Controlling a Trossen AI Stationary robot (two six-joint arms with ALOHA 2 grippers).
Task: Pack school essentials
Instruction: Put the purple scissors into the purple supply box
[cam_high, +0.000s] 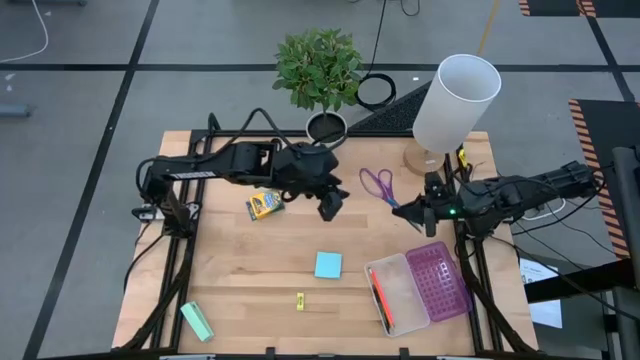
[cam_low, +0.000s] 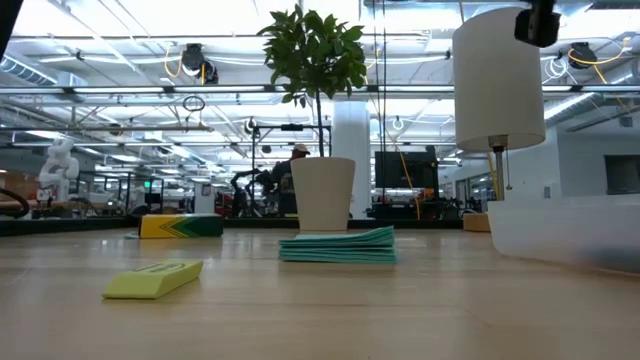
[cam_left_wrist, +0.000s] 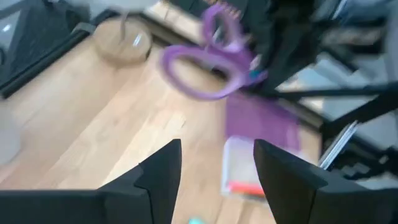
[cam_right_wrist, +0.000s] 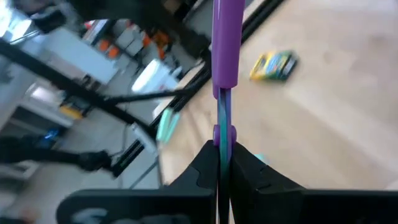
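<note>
Two jaws clamping scissors (cam_high: 380, 184), right gripper (cam_high: 408, 212)

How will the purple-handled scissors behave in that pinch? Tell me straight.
The purple-handled scissors look rigid, so they probably won't flop. The right gripper pinches them edge-on near the pivot, with the handles sticking far out, so they may swivel or droop. The thin blade end between the jaws could well slip.

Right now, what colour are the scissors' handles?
Purple; the scissors show best in the high view, held by the right gripper.
</note>
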